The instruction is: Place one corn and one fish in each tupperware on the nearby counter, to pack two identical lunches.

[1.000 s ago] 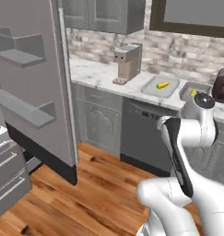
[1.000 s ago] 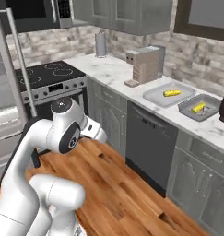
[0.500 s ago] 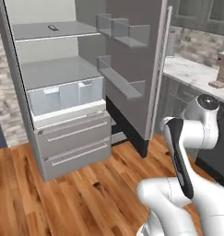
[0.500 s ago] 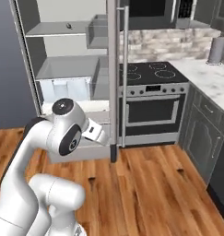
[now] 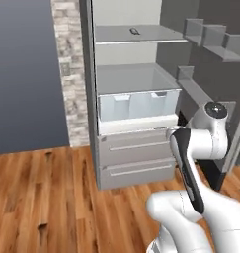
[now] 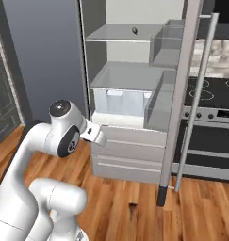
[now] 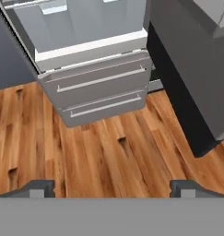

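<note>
Grey open refrigerator faced by the mobile arm, with one small dark item on its top shelf.

Gripper (image 7: 111, 186) hangs low over the wooden floor (image 7: 99, 156), its two tips set wide apart and holding nothing, pointed toward the fridge drawers (image 7: 102, 87). The small dark object (image 5: 134, 31) on the upper shelf (image 5: 136, 35), also seen from the right base (image 6: 134, 31), may be a fish, though it is too small to identify or to give a long axis. It lies above and beyond the gripper, so the coming reach probably calls for lifting the hand and extending into the cabinet. The open door (image 6: 182, 94) with its bins stands to the robot's right of that path. Contents of the translucent crisper bin (image 5: 136, 106) cannot be made out. Corn, trays and counter are out of frame.
</note>
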### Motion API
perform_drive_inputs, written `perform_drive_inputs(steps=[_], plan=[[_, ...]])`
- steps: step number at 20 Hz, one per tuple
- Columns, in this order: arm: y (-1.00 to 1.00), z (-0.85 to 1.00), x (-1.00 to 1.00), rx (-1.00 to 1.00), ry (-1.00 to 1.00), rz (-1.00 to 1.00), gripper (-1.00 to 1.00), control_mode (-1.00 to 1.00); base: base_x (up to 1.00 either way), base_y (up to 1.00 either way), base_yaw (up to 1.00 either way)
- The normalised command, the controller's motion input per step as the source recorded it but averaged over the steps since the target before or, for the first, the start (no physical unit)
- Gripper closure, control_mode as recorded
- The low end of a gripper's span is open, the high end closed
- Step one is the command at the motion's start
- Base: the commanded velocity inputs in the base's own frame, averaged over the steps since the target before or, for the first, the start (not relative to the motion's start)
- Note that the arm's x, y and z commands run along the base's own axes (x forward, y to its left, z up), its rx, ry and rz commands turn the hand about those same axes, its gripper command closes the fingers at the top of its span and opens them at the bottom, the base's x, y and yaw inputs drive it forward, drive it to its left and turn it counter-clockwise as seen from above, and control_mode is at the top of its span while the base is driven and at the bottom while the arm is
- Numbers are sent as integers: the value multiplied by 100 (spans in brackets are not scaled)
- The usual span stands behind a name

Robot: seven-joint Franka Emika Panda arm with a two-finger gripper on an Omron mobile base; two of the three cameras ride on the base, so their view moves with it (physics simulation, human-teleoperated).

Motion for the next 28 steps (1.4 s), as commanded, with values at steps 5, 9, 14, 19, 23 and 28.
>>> perform_drive_inputs(steps=[5,9,14,19,23,28], plan=[[0,0,0,0,0,0,-100,100,100,0,24],[0,0,0,0,0,0,-100,100,100,-5,17],[0,0,0,0,0,0,-100,100,100,-74,3],[0,0,0,0,0,0,-100,100,100,-42,-1],[0,0,0,0,0,0,-100,100,100,20,0],[0,0,0,0,0,0,-100,100,93,4,-3]])
